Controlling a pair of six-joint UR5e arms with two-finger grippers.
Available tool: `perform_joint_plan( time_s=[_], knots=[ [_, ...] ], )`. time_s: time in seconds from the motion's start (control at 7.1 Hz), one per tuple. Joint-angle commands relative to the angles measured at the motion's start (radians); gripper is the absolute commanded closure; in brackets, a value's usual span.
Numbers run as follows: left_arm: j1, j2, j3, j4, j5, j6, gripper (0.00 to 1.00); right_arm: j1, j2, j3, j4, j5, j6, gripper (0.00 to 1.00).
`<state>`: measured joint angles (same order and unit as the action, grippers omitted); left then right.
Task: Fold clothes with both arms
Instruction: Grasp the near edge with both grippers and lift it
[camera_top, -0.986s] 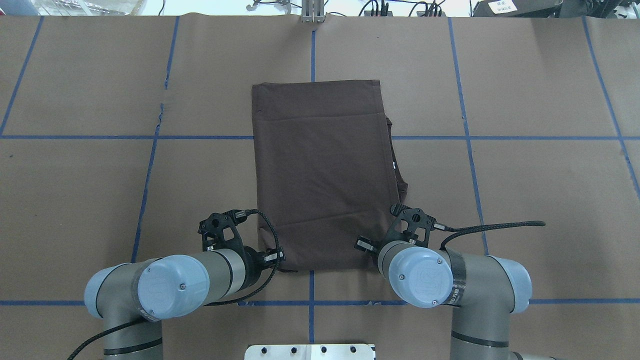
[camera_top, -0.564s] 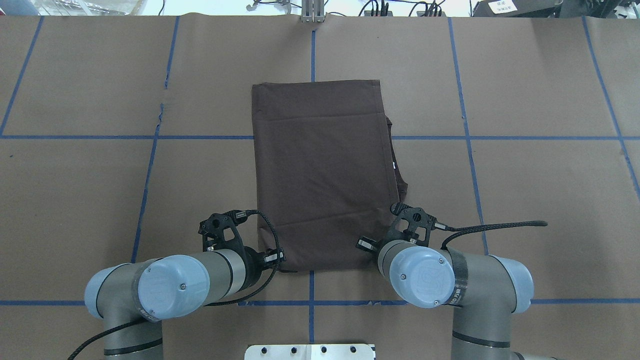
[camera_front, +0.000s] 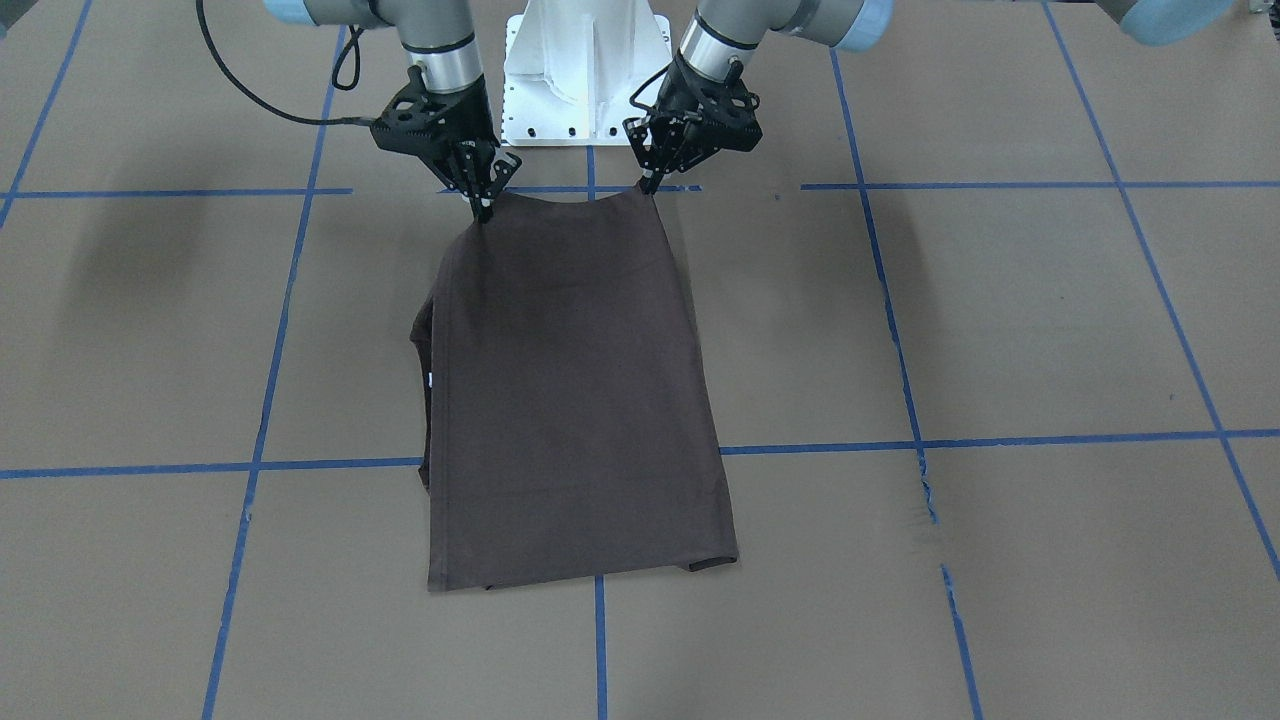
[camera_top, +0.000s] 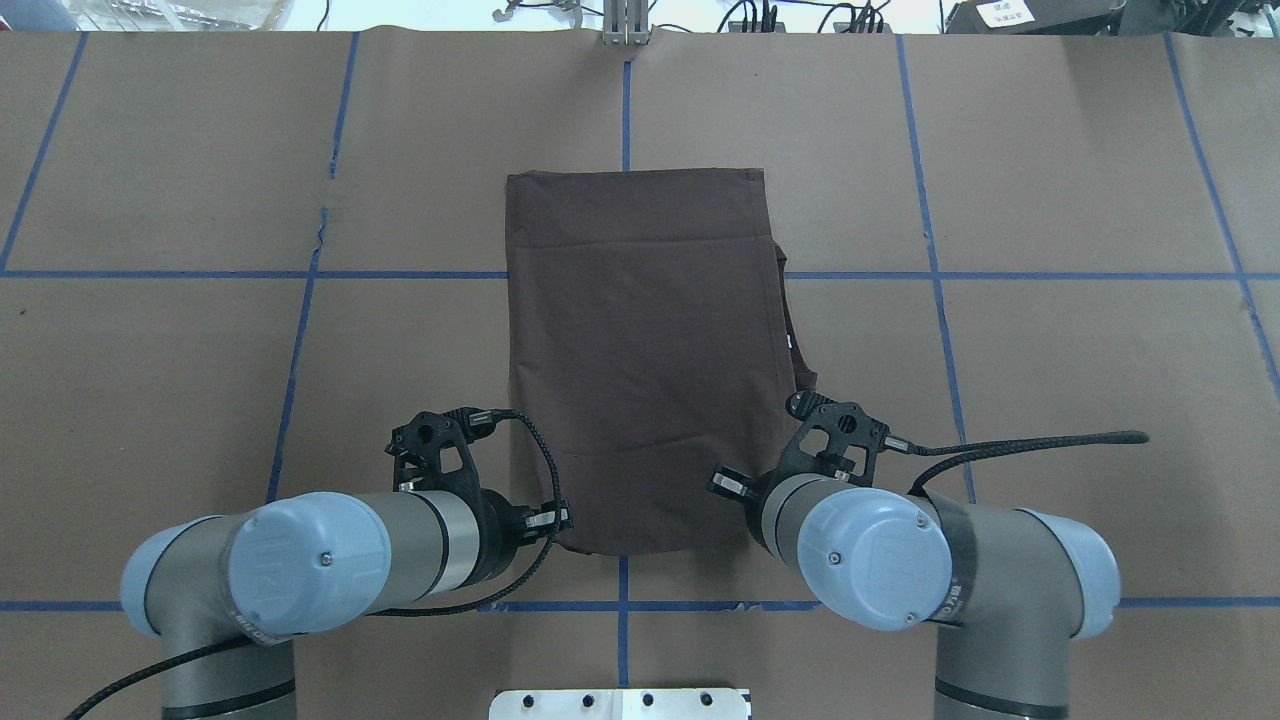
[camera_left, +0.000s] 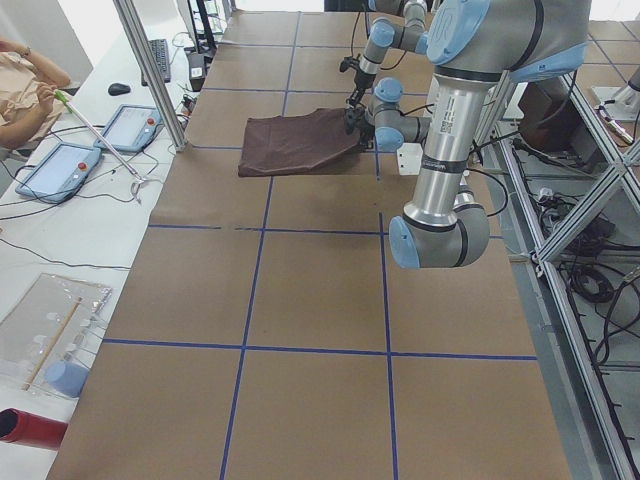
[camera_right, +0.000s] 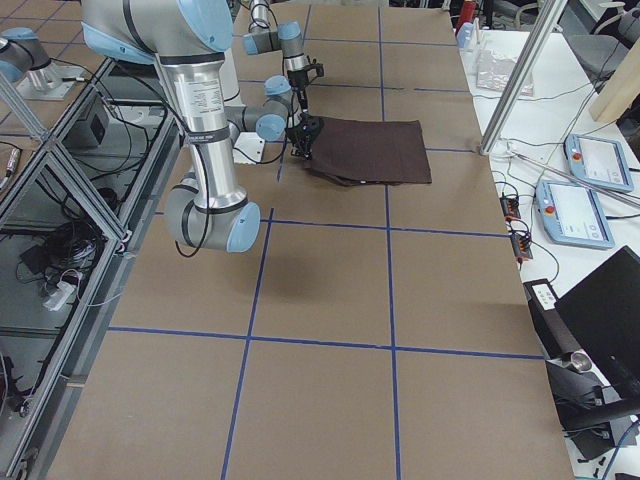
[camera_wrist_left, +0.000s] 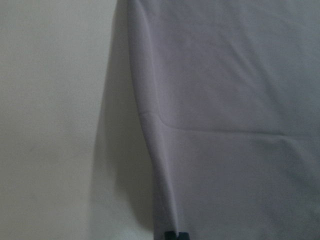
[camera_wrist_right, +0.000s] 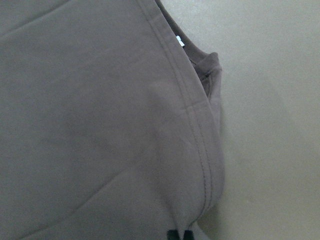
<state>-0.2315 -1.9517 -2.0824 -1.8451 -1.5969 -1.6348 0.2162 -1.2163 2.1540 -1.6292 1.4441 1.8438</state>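
While arms (camera_top: 330, 550) hide them overhead | left jaws: pinching T-shirt (camera_front: 570, 400) corner | right jaws: pinching other corner

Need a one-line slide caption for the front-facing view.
The left gripper and right gripper each pinch a corner of the folded dark brown T-shirt, its robot-side edge raised above the table.

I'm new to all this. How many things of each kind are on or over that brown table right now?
T-shirt: 1, dark brown
Robot arms: 2, left arm and right arm, each gripping a shirt corner
White base: 1
Total: 4
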Motion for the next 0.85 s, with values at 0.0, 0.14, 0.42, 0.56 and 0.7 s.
perform_joint_plan(
  time_s=[0.0, 0.14, 0.42, 0.56, 0.7],
  knots=[
    [0.0, -0.003, -0.306, 0.317, -0.069, -0.002, 1.0, -0.087, 0.009, 0.284, -0.265, 0.004, 0.073, 1.0],
    [0.0, -0.004, -0.402, 0.414, -0.071, -0.002, 1.0, -0.119, 0.042, 0.335, -0.359, 0.002, 0.101, 1.0],
    [-0.002, -0.048, -0.29, 0.417, -0.06, 0.018, 1.0, -0.138, 0.055, 0.235, -0.362, -0.007, 0.101, 1.0],
    [-0.058, -0.094, -0.225, 0.412, -0.061, 0.083, 1.0, -0.112, 0.072, 0.202, -0.362, -0.008, 0.092, 1.0],
    [-0.134, -0.125, -0.188, 0.411, -0.069, 0.155, 1.0, -0.066, 0.087, 0.166, -0.36, -0.007, 0.083, 1.0]
  ],
)
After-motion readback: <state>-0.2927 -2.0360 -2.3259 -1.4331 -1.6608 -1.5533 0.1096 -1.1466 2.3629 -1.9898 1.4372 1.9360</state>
